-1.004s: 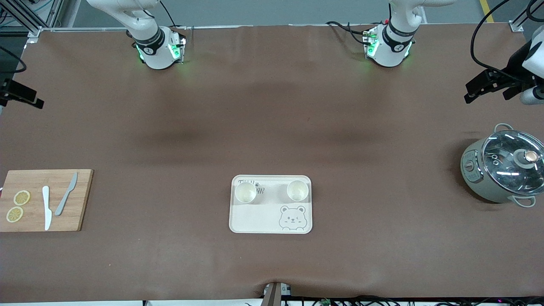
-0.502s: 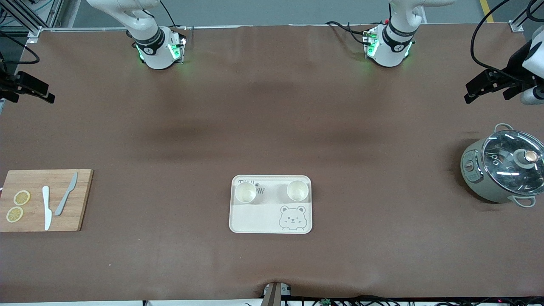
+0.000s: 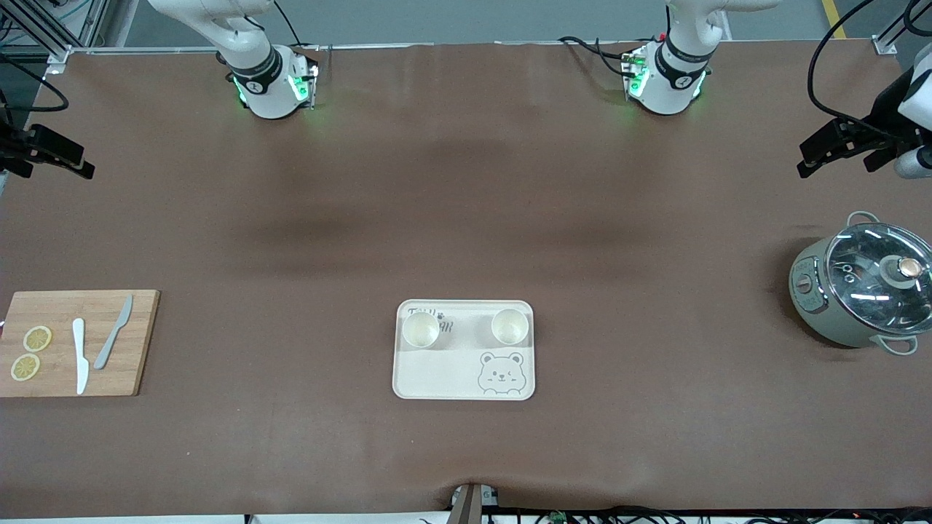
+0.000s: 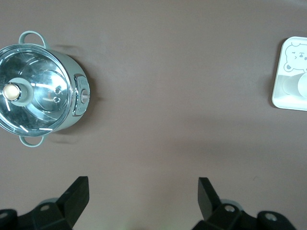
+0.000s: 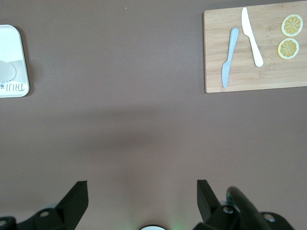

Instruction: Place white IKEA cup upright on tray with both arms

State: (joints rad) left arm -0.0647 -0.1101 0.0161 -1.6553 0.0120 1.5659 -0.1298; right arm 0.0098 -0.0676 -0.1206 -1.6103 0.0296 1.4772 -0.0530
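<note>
The cream tray (image 3: 466, 375) with the bear drawing lies on the table near the front camera. Two white cups stand upright on it, one (image 3: 421, 329) toward the right arm's end and one (image 3: 509, 325) toward the left arm's end. My left gripper (image 3: 834, 166) is open and empty, high over the table's left-arm end near the pot. My right gripper (image 3: 58, 169) is open and empty, over the table's edge at the right arm's end. The left wrist view shows open jaws (image 4: 143, 184) and the tray's edge (image 4: 288, 96). The right wrist view shows open jaws (image 5: 141, 187) and the tray's edge (image 5: 14, 43).
A grey-green pot (image 3: 859, 291) with a glass lid stands at the left arm's end. A wooden cutting board (image 3: 138, 342) with two knives and two lemon slices lies at the right arm's end. Both arm bases stand along the table's edge farthest from the front camera.
My right gripper has moved a little inward over the table edge. The left gripper, tray and cups have barely moved.
</note>
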